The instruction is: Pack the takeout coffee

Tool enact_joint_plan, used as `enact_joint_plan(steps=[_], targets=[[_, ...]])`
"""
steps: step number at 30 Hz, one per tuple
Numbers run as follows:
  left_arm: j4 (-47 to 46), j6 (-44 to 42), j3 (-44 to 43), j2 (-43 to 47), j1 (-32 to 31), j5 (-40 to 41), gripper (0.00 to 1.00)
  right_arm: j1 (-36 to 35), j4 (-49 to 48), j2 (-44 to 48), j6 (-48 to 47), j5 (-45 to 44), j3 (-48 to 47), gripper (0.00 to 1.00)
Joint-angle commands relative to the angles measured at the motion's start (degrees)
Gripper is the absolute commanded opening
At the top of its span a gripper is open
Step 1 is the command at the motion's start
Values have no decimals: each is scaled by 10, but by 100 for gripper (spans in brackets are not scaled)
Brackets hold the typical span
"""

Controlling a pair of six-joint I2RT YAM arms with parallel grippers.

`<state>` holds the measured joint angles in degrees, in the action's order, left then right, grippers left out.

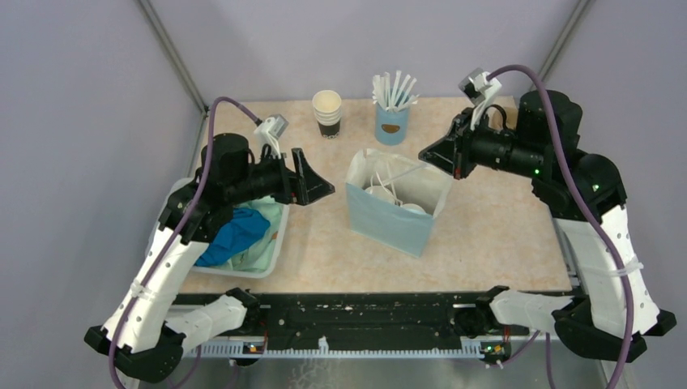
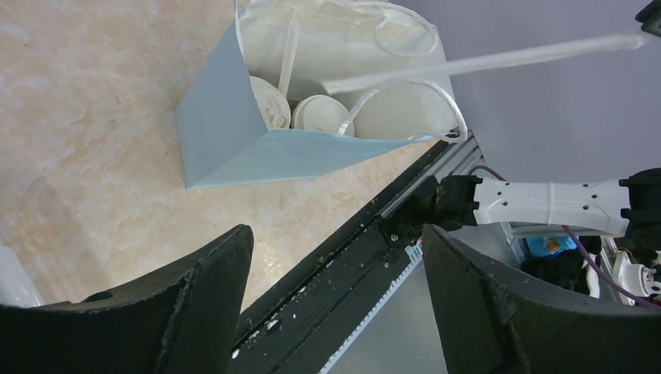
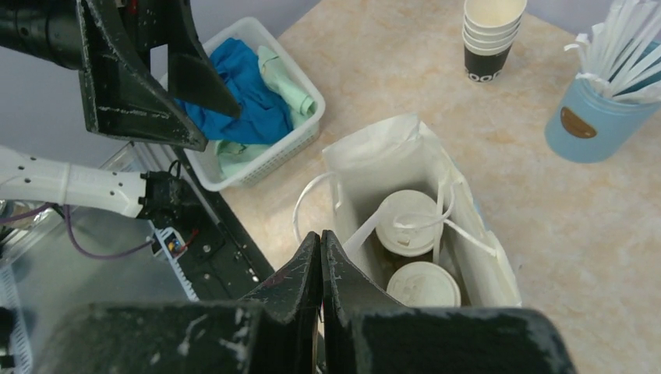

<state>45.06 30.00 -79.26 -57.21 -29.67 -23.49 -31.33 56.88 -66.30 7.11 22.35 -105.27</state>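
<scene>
Takeout coffee [image 3: 408, 222] stands upright inside the light-blue paper bag [image 1: 387, 225], mid-desk [image 1: 502, 235], w/ a 2nd lidded cup [image 3: 423, 284] just beside it. Only their white lids show. R claw [image 3: 321, 238] is clenched, jaws together, pinching the end of a white wrapped straw. The straw slants down into the bag, and the claw hangs just above the bag's right rim. L claw [image 1: 317, 188] is released, jaws wide, nothing between them. It hovers left of the bag, apart from it, over the white basket [image 1: 271, 263] of blue + green cloths [image 1: 235, 235]. Far side of the desk: stack of lidless cups [image 1: 327, 113], and near it a blue cup of white sticks [image 1: 392, 123].
</scene>
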Motion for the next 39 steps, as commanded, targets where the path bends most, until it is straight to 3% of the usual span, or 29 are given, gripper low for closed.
enact_joint_plan(steps=[1,7,13,19,26,30,31,34,37,39], targets=[[2,-9,-15,9,2,-8,86,-2,-3,24,13,39,7,0],[5,-7,-12,11,2,-5,86,-2,13,16,15,62,13,0],[2,-6,-8,13,2,0,86,-5,45,6,-13,29,40,0],[-2,-2,-9,9,3,1,86,-27,-9,-12,2,25,116,0],[0,0,-12,10,2,6,86,-63,-161,-40,63,-27,242,0],[6,0,-19,10,2,9,86,-76,-153,-79,71,-50,257,0],[9,-1,-23,11,2,12,86,-78,-143,-84,71,-56,253,2],[18,-9,-32,12,3,21,86,-79,-120,-72,81,-84,216,27],[27,-17,-46,9,3,31,86,-79,-73,-53,88,-133,115,53],[29,-26,-62,7,3,39,86,-79,-28,-43,95,-181,48,62]])
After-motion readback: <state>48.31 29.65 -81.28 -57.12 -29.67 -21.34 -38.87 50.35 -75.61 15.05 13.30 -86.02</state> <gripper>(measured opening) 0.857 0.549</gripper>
